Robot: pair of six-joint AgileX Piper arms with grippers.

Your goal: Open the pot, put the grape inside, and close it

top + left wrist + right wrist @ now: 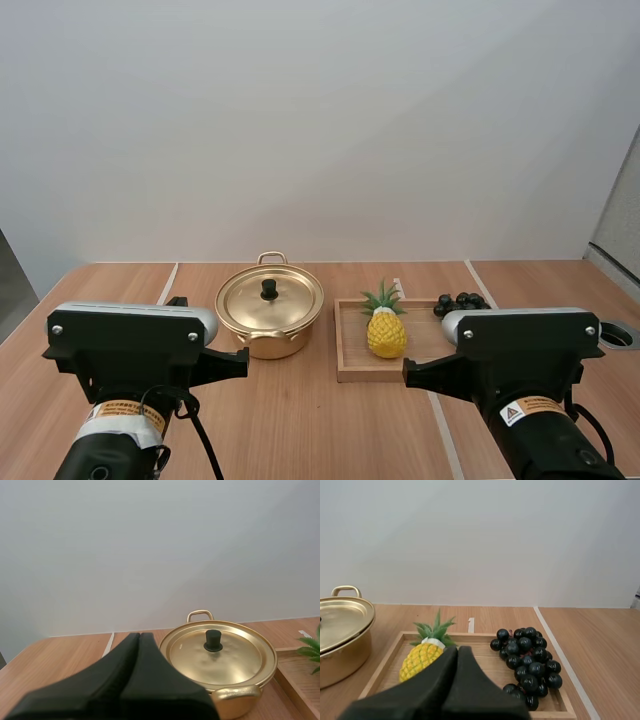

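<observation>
The grapes [527, 665] lie in the right half of the wooden tray [390, 652], just ahead of the right claw [457, 649] and off to its right side, apart from it. That claw is pressed together into one dark wedge, its tip aimed between the bunch and a toy pineapple [422, 660] that lies in the tray's left half. The bunch is longer than it is wide. Its long axis runs from the tray's far rim toward the near rim, close along the right wall. No stem shows, so I cannot tell which end is the stalk end.

The pot [270, 315] stands on the surface [300, 430] just left of the tray, with its lid [290, 298] seated flat and the black knob [269, 289] upright at the centre. Its two loop handles sit one at the far side and one at the near side, so the handle line runs front to back. The left claw [139, 635] is also pressed together, holding nothing. The pot lies ahead of its tip and to its right, not touching.
</observation>
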